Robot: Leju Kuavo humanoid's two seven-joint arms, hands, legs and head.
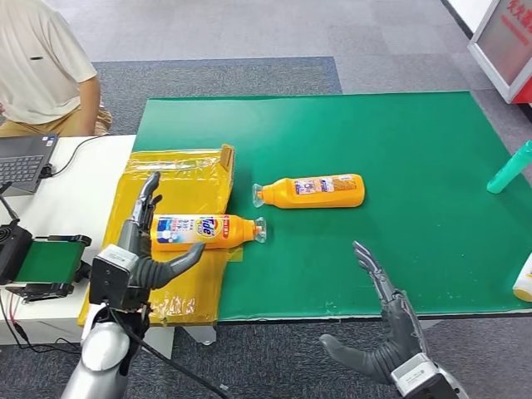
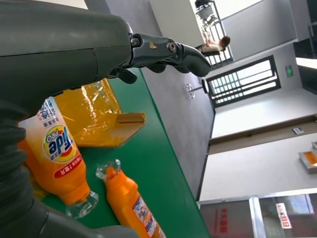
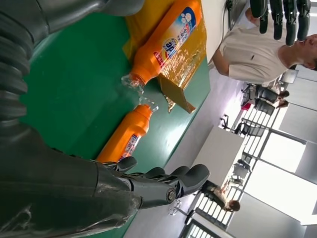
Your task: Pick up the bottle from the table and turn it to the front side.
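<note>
An orange Tide bottle (image 1: 200, 230) lies on its side on a yellow plastic bag (image 1: 182, 179), printed front label up, clear cap toward the mat's middle. My left hand (image 1: 141, 253) straddles its base end with fingers (image 1: 148, 199) behind it and thumb in front, spread and not closed. The left wrist view shows that bottle (image 2: 56, 153) apart from the fingers (image 2: 168, 52). A second orange bottle (image 1: 313, 191) lies on the green mat (image 1: 376, 150), small-print label up. My right hand (image 1: 386, 328) hovers open and empty past the mat's near edge.
A teal bottle (image 1: 509, 169) and a white-and-yellow bottle (image 1: 524, 278) sit at the mat's right edge. A person (image 1: 44, 58) sits at the far left by a laptop (image 1: 22, 162) on a white table (image 1: 81, 191). A small device (image 1: 46, 262) stands beside my left arm.
</note>
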